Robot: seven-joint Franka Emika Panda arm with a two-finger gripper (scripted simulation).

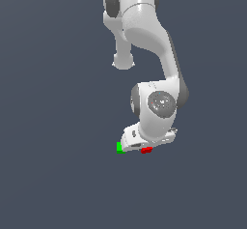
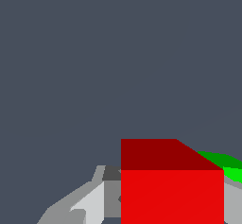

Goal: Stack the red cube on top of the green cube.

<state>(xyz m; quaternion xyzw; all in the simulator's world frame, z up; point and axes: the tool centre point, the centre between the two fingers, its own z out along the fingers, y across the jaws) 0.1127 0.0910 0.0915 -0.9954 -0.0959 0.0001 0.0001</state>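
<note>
The red cube [image 1: 146, 150] sits low under the white gripper [image 1: 144, 146] in the exterior view, mostly hidden by the hand. In the wrist view the red cube [image 2: 172, 190] fills the space between the two grey fingers [image 2: 90, 202], which touch it on both sides, so the gripper [image 2: 172, 206] is shut on it. The green cube [image 1: 119, 147] stands just to the exterior view's left of the gripper, at about the same height as the red one and apart from it. In the wrist view only a sliver of the green cube [image 2: 227, 164] shows behind the red cube.
The arm's white links [image 1: 144, 25] hang down from the top of the exterior view over a plain dark grey floor [image 1: 58, 126]. No other objects show.
</note>
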